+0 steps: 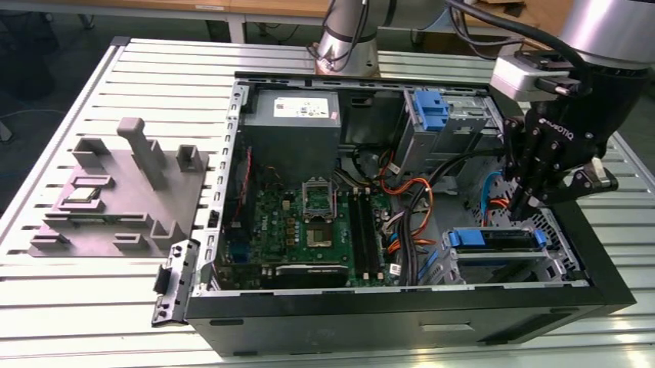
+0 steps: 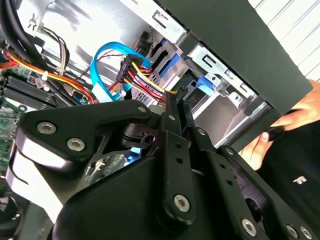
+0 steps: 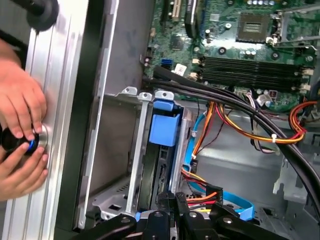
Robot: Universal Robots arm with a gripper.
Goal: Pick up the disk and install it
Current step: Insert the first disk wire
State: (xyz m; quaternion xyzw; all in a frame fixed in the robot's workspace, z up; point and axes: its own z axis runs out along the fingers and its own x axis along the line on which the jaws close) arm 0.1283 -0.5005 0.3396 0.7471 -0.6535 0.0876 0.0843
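The case (image 1: 409, 308) lay open on the slatted table (image 1: 153, 69), its four walls forming a raised rim. In the exterior view the arm reached in at the exterior view's right. The gripper (image 1: 522, 205) hung close to that wall, so there was little room on that side. Its fingers (image 2: 169, 117) were drawn narrow, nearly together, and nothing showed between them.

The disk (image 1: 493, 239) sat just below the fingertips, in the metal cage (image 1: 557, 264) at the case's near right corner, with its blue end toward the motherboard (image 1: 307, 230). The cage's side plates stood tight along both sides of the disk.

A thick bundle of cables (image 1: 409, 211), black, orange, yellow and red, crossed the gap between cage and motherboard. In both wrist views a light-blue ribbon cable (image 3: 235, 204) and a plug with red and yellow wires lay right by the fingertips. Beyond them was a stretch of bare grey case floor (image 3: 240, 170).

At the far end of the case a grey box (image 1: 291, 130) filled one corner. An upright blue latch (image 1: 435, 113) stood in the bay beside it, well apart from the disk.

Outside the case, a grey fixture (image 1: 113, 199) rested on the table at the exterior view's left, with open slats around it. In the first wrist view a person's hands (image 3: 20, 115) held a dark knob (image 3: 15, 141) on the table, just beyond the case wall.
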